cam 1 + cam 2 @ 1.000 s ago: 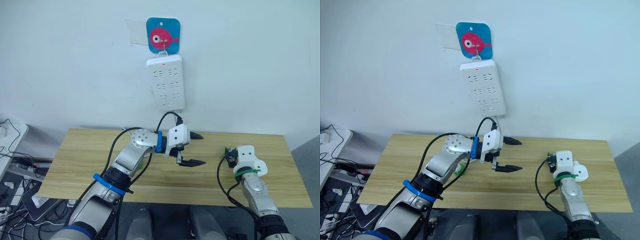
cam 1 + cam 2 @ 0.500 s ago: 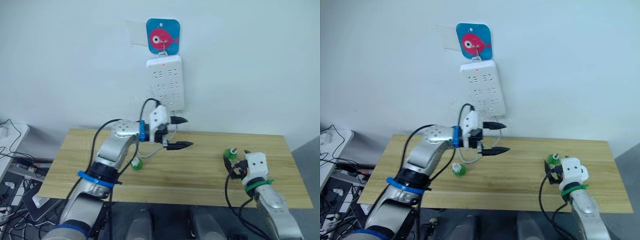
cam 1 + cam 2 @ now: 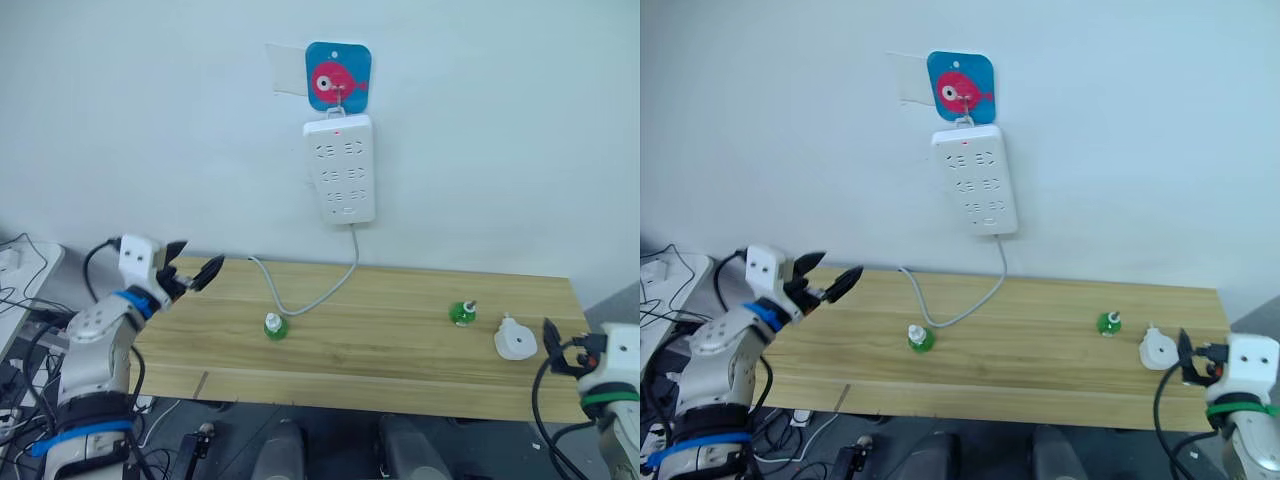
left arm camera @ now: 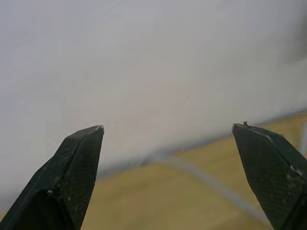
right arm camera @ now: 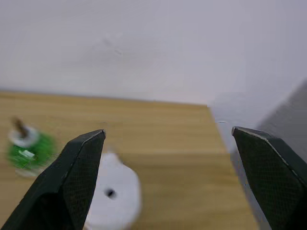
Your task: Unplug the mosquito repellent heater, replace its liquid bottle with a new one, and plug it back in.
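Note:
The white mosquito repellent heater [image 3: 515,340] lies on the wooden table [image 3: 380,350] near its right end, apart from the wall strip. A small green liquid bottle [image 3: 461,313] stands just left of it. Another green bottle [image 3: 273,326] stands left of the table's middle. My right gripper [image 3: 548,345] is open at the table's right edge, pointing at the heater [image 5: 112,201] and not touching it. Over the table's left end, my left gripper [image 3: 203,253] is open and empty, its black fingers [image 4: 76,163] wide apart.
A white multi-socket power strip [image 3: 340,168] hangs on the wall under a blue fish hook plate [image 3: 338,75], with a red light on. Its grey cable [image 3: 325,292] loops down onto the table behind the left bottle. Loose cables lie on the floor at far left.
My left arm has swung from below the power strip out to the table's left end. My right arm has drawn back to the right edge, uncovering the heater.

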You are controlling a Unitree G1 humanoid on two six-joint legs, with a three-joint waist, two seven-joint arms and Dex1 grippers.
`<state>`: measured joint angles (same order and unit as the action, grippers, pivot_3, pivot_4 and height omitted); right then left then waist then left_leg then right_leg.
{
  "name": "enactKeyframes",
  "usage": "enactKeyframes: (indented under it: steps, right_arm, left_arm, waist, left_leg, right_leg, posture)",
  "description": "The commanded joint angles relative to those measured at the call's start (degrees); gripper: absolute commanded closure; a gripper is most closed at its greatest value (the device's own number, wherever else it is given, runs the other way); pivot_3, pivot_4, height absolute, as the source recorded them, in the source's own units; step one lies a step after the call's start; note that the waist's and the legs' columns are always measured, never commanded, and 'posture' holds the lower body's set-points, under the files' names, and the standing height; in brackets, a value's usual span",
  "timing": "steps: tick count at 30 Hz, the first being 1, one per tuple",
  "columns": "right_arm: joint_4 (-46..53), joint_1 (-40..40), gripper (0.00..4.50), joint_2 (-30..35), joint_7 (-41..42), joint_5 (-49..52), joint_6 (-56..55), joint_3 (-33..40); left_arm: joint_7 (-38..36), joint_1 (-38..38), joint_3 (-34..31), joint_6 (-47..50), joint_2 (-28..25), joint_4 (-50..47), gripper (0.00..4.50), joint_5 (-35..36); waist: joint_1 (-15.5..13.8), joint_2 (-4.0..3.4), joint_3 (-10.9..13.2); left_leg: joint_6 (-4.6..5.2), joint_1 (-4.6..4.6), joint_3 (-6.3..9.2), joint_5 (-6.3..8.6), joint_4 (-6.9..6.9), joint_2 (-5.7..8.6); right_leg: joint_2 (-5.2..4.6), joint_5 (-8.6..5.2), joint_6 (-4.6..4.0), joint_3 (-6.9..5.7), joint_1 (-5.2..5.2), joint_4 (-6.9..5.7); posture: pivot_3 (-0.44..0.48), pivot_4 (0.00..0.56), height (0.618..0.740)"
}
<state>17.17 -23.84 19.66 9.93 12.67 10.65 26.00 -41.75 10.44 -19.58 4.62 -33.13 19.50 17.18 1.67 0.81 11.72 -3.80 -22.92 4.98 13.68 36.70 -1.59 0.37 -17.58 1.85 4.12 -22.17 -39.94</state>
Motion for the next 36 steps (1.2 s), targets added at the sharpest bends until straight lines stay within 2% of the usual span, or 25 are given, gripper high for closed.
enactKeyframes:
  steps: [1, 7, 11, 17, 22, 25, 27, 29, 32, 36]
  right_arm:
    - [-1.5, -0.9, 0.07, -0.4, 1.2, -0.1, -4.1, 1.6]
    - [-3.8, -5.0, 0.07, -0.2, 5.0, 0.5, -7.7, 2.5]
    - [-1.9, -7.1, 0.07, 0.1, 8.5, 1.9, -7.7, 1.2]
    - [2.0, -8.0, 0.07, 6.7, 20.1, 3.3, -5.7, -5.2]
    - [9.3, -2.4, 0.07, 13.5, 29.4, 8.3, 0.9, -12.5]
    - [11.9, 1.9, 0.07, 16.1, 32.2, 9.0, 3.6, -16.9]
    - [12.9, 5.0, 0.07, 16.7, 33.0, 9.0, 4.9, -19.5]
    - [14.4, 8.4, 0.07, 17.7, 34.4, 9.5, 6.7, -22.2]
    - [14.6, 13.5, 0.07, 22.1, 39.4, 8.1, 8.9, -26.8]
    - [15.3, 17.3, 0.07, 24.2, 40.6, 10.4, 11.9, -27.3]
  left_arm:
    - [0.1, -2.8, -0.6, -4.0, -0.8, -0.7, 0.0, -1.0]
    - [-0.2, -7.9, -0.7, -7.3, -1.8, 1.0, 0.0, -2.1]
    - [-2.5, -10.8, 0.8, -8.5, -2.0, -0.7, 0.0, -2.4]
    - [-8.0, -14.9, 3.7, -7.7, -2.5, -5.9, 0.0, -0.8]
    - [-11.6, -14.8, 7.5, -12.2, -2.4, -3.1, 0.0, -3.5]
    - [-10.5, -13.2, 9.9, -19.2, -1.4, 0.7, 0.0, -7.0]
    - [-11.2, -11.8, 10.3, -21.9, 0.0, 3.4, 0.0, -6.3]
    - [-10.1, -10.2, 10.5, -23.2, 1.7, 6.2, 0.0, -6.1]
    - [-13.0, -9.6, 13.5, -20.8, 3.3, 8.0, 0.0, -5.9]
    - [-11.8, -7.3, 13.5, -22.7, 6.0, 11.4, 0.0, -5.1]
  waist:
    - [0.0, 0.01, 0.0]
    - [0.0, 0.02, 0.0]
    - [0.1, 0.02, 0.0]
    - [0.3, 0.02, 0.0]
    - [0.4, 0.03, 0.0]
    - [0.3, 0.05, 0.0]
    - [0.2, 0.06, 0.0]
    - [0.2, 0.11, 0.0]
    - [0.4, 0.11, 0.0]
    - [0.4, 0.29, 0.2]
  left_leg:
    - [0.0, 0.01, 0.0, 0.0, 0.0, 0.0]
    - [0.0, 0.06, -0.01, 0.0, -0.08, -0.06]
    - [0.0, 0.09, -0.02, 0.0, -0.08, -0.06]
    - [0.0, 0.15, -0.09, 0.0, -0.11, -0.1]
    - [0.0, 0.16, -0.09, 0.0, -0.1, -0.1]
    - [0.0, 0.16, -0.05, 0.0, -0.09, -0.1]
    - [0.0, 0.13, -0.05, 0.0, -0.08, -0.08]
    - [0.0, 0.11, -0.03, 0.01, -0.07, -0.06]
    - [0.0, 0.11, -0.02, 0.01, -0.03, -0.06]
    - [0.0, 0.11, 0.02, 0.01, -0.01, -0.06]
  right_leg:
    - [0.0, 0.0, 0.0, 0.0, 0.0, 0.0]
    - [0.02, -0.05, -0.08, 0.0, 0.0, -0.02]
    - [0.02, -0.06, -0.07, 0.02, 0.02, -0.02]
    - [0.03, -0.1, -0.03, 0.06, 0.04, -0.02]
    - [0.06, -0.12, -0.01, 0.07, 0.05, -0.01]
    - [0.09, -0.12, -0.02, 0.04, 0.08, 0.0]
    - [0.08, -0.11, -0.03, 0.04, 0.08, 0.02]
    - [0.06, -0.08, -0.08, 0.01, 0.09, 0.04]
    - [0.06, -0.08, -0.07, 0.0, 0.09, 0.02]
    - [0.08, -0.07, -0.07, -0.05, 0.11, 0.01]
  posture:
    - [0.035, 0.167, 0.74]
    - [0.037, 0.178, 0.74]
    - [0.032, 0.184, 0.74]
    - [0.008, 0.194, 0.74]
    - [-0.011, 0.206, 0.74]
    - [-0.01, 0.21, 0.74]
    - [-0.009, 0.211, 0.74]
    - [-0.018, 0.213, 0.74]
    - [-0.024, 0.219, 0.74]
    - [-0.025, 0.228, 0.74]
